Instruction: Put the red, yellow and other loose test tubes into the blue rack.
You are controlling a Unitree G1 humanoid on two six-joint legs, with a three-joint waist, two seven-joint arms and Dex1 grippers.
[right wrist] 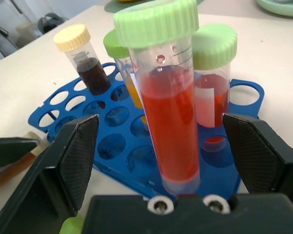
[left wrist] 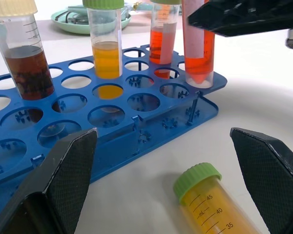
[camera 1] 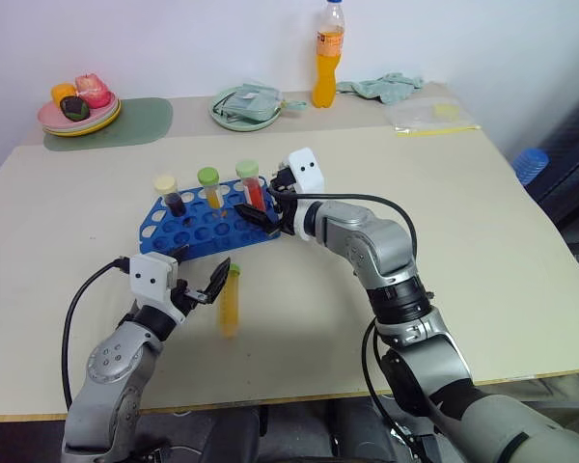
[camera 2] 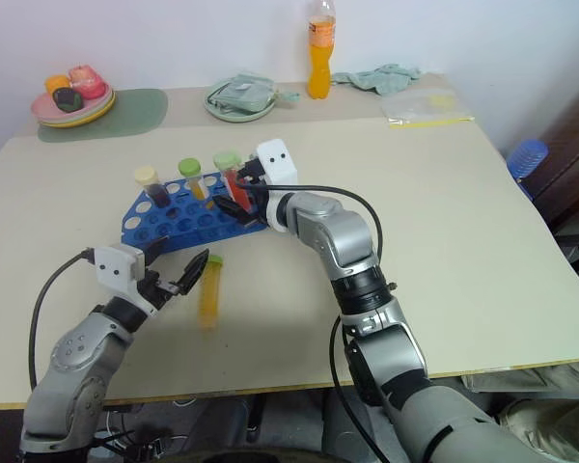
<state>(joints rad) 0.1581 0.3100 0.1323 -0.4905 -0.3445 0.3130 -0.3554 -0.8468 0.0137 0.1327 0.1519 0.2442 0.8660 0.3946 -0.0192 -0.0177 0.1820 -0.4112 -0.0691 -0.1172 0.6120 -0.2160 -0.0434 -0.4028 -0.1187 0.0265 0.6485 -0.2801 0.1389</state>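
Both grippers are standing wide open and holding nothing. Left gripper [camera 1: 201, 280] is hovering low over the table [camera 1: 482, 251], its fingers pointing toward twelve o'clock, with the loose yellow tube [camera 1: 231, 301] lying on its side just at its three o'clock; the green cap is pointing toward the rack [camera 1: 195, 230], which is sitting just beyond the fingertips at twelve. Right gripper [camera 1: 267, 214] is reaching in from the rack's three o'clock side, its fingers bracketing a red tube [right wrist: 170, 127] that is standing upright on top of the rack's near corner, not down in a hole, apparently without touching it.

Three tubes are already standing in the rack: the brown tube [camera 1: 171, 196] with a cream cap at the ten o'clock end, an orange tube [camera 1: 210, 187] next to it, then a red one toward three o'clock. Judging by this, the yellow tube and the near red one are waiting to go in.

To do this step well, the left gripper should be shifting toward three o'clock so the tube's body sits squarely between its fingers, closing on the barrel just below the cap rather than on the cap itself, since a round tube on a smooth table is likely to roll away from a glancing touch. After lifting, tipping it upright over a free hole before lowering should be keeping it from jamming on the rim. Right gripper is best closing on the near red tube and seating it in a hole.
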